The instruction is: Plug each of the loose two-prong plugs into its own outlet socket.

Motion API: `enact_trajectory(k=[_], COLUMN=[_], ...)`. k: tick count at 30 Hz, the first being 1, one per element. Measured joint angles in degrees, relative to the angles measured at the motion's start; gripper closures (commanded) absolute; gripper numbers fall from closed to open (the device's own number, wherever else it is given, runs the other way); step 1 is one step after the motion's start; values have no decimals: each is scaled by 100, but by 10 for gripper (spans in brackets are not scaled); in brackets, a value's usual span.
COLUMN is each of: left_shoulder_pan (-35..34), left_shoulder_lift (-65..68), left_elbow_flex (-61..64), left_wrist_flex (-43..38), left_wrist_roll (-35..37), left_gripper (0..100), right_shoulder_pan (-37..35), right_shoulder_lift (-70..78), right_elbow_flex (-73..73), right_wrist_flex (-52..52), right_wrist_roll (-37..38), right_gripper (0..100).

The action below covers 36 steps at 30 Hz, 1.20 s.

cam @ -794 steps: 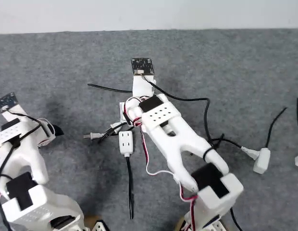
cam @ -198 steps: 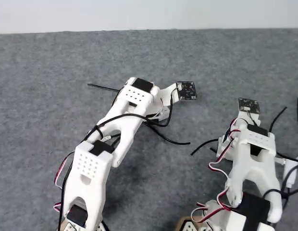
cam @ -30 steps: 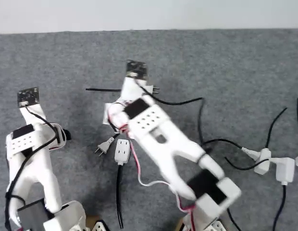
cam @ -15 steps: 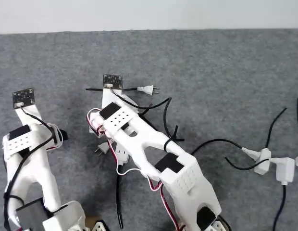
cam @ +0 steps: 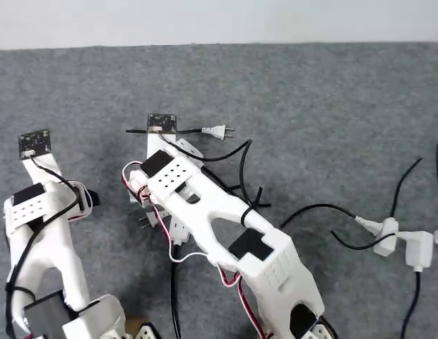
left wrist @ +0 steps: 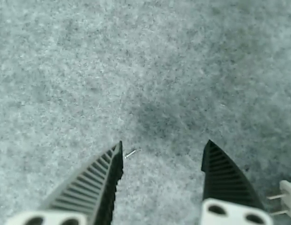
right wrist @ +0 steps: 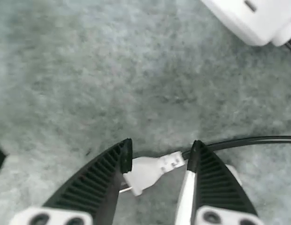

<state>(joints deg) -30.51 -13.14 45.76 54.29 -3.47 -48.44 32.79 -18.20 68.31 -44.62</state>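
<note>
I am looking through the right wrist camera. The right claw point(right wrist: 159, 152) is standing spread over the grey felt table point(right wrist: 65, 70), with a white two-prong plug point(right wrist: 152, 169) lying between its fingers. One finger point(right wrist: 118, 161) is brushing the prong end of the plug. The other is sitting just beside the spot where the black cable point(right wrist: 239, 140) is leaving it, and I am not seeing a firm pinch. A white outlet block point(right wrist: 248, 18) is lying near, apart from the plug.

From the high camera, the right arm point(cam: 219, 212) is stretching across the middle of the table and covering most of that block. Beyond the arm, a second plug point(cam: 217, 131) is lying loose on the felt, its prongs pointing away from its own cable. Toward the right edge of the high view, a white cluster of plug and outlet pieces point(cam: 415, 247) is resting among black cables.

The left claw point(left wrist: 162, 152) is hanging spread over bare felt. A white plug end point(left wrist: 288, 200) with two prongs is showing just beside one of its fingers.
</note>
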Motion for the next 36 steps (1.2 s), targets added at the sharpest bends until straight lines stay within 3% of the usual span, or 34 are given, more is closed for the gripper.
enact_trajectory(k=[9, 25, 36], left_shoulder_pan=[70, 97, 97], left_shoulder_lift=[0, 0, 9], left_elbow_flex=[0, 0, 0], left_wrist_flex=[0, 0, 0], left_wrist_roll=[-18, -149, -167], left_gripper=[742, 742, 742], right_shoulder_pan=[-62, -246, -211], right_shoulder_lift=[-26, -26, 712], right_elbow_flex=[0, 0, -325], right_wrist_flex=[62, 316, 167], right_wrist_roll=[-18, -686, -703], right_gripper=[800, 797, 805])
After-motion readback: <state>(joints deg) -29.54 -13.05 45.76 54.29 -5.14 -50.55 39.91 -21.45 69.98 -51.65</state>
